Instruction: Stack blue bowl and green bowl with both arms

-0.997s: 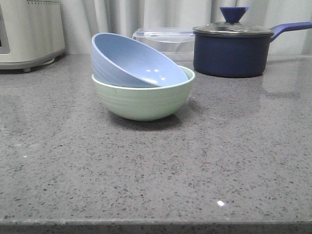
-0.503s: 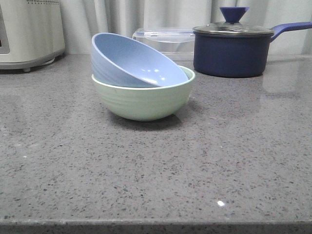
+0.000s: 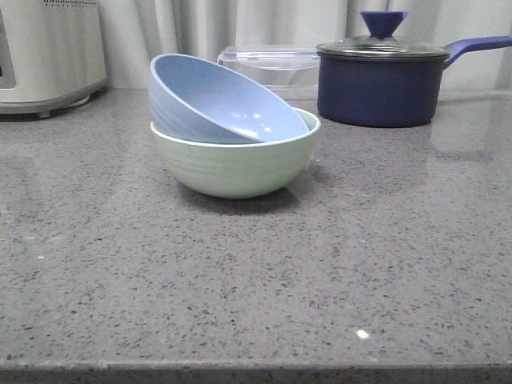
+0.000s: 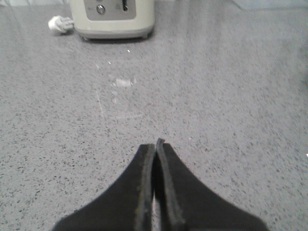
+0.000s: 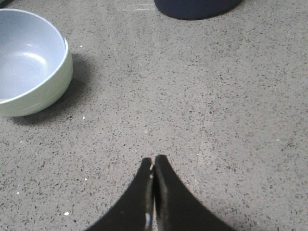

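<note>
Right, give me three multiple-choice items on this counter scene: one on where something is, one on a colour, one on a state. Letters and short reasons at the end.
1. Where is the blue bowl?
A. Inside the green bowl, tilted
B. Beside the green bowl, upright
C. On the saucepan lid

2. What colour is the saucepan at the back?
A. Red
B. Dark blue
C. White

3. How does the right tool stand?
A. Shut on the blue bowl
B. Wide open over the green bowl
C. Shut, holding nothing

Answers:
1 A: the front view shows the blue bowl resting in the green one, with its far-left rim raised.
2 B: its body, knob and handle are dark blue under a glass lid.
3 C: the right wrist view shows the fingers pressed together over bare counter, apart from the bowls.
</note>
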